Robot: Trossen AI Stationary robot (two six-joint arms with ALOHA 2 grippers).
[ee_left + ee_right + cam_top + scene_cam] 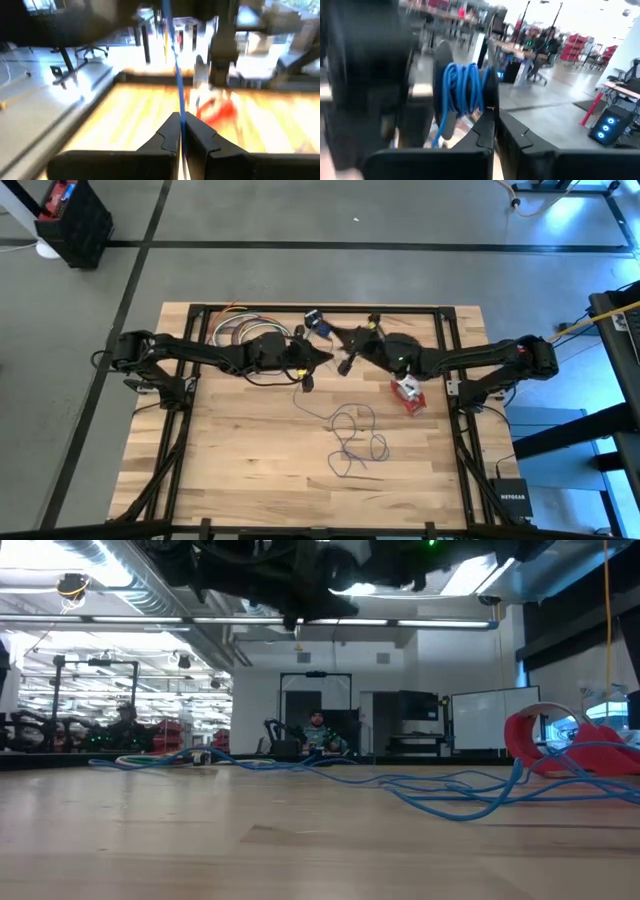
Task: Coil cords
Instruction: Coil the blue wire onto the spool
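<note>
Thin blue cord (352,438) lies in loose loops on the wooden table (240,450), around 5 o'clock of center, one strand rising toward 12. Left gripper (180,131) clamped on that strand above table center. Right gripper (348,364) just beside it at 3 o'clock, clamped on the blue coil (466,93). Red-and-white bundle (407,393) lies at 2 o'clock of the loops.

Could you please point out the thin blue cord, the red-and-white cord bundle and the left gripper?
Thin blue cord (355,442): high view, loose loops on the table.
Red-and-white cord bundle (408,394): high view, its middle.
Left gripper (181,131): left wrist view, between fingertips.
</note>
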